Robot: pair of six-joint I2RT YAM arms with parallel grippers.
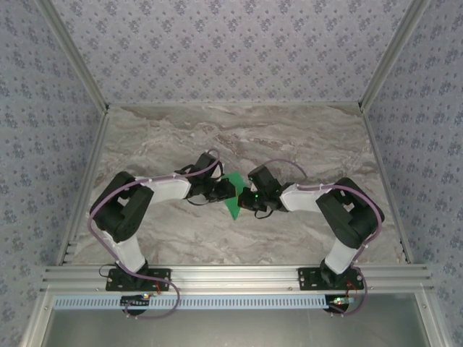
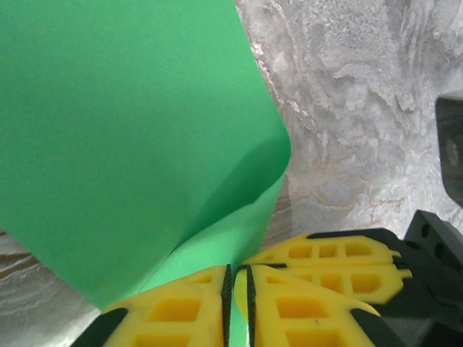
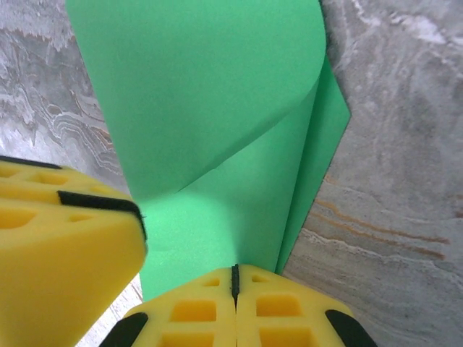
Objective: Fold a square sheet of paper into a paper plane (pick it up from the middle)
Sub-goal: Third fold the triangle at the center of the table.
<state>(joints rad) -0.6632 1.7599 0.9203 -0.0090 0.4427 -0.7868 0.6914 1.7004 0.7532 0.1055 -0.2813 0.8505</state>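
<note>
The square sheet of paper (image 1: 232, 208) is bright green and folded, and lies between the two grippers on the middle of the table. My left gripper (image 2: 237, 269) is part open at its lower edge, a thin strip of green showing between the pads. The sheet (image 2: 130, 144) curls up and away from it in loose layers. My right gripper (image 3: 234, 269) is shut on the same paper (image 3: 210, 108) right beside it. The right fingers (image 2: 333, 253) lie just right of the left ones. A left finger (image 3: 58, 246) shows at the left. The paper plane is out of view.
The marble table (image 1: 181, 137) is walled by patterned panels at the back and sides. An aluminium rail (image 1: 239, 278) runs along the near edge and carries both arm bases. Both arms reach inward and meet at the centre.
</note>
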